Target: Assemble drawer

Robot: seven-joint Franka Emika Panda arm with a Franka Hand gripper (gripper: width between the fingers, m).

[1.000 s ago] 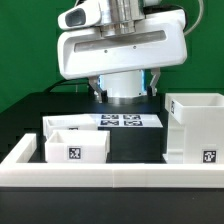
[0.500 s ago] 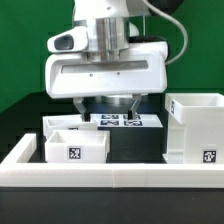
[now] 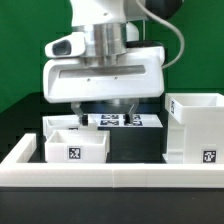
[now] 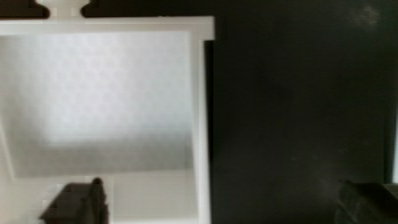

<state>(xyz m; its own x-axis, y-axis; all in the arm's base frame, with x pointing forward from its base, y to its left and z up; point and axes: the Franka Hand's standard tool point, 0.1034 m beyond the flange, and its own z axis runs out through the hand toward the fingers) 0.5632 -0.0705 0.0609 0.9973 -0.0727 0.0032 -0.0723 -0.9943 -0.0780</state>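
The tall white case point(image 3: 195, 125) stands at the exterior view's right. Two low white trays sit at the left: one in front point(image 3: 75, 148) with a tag on its face, one behind it point(image 3: 55, 123). My gripper point(image 3: 108, 108) hangs open and empty just above the front tray and the black table beside it. In the wrist view a white tray point(image 4: 107, 100) lies below the open gripper point(image 4: 222, 205). One dark fingertip point(image 4: 75, 200) is over the tray's inside, the other point(image 4: 374, 200) over the black table, with the tray's side wall point(image 4: 199, 120) between them.
A long low white border rail point(image 3: 110, 175) runs along the front and up the left side. The black table point(image 3: 135, 145) shows between the front tray and the case. A green wall stands behind.
The hand has moved toward the exterior view's left and a little lower, to over the front tray's right side wall. The parts have not moved.
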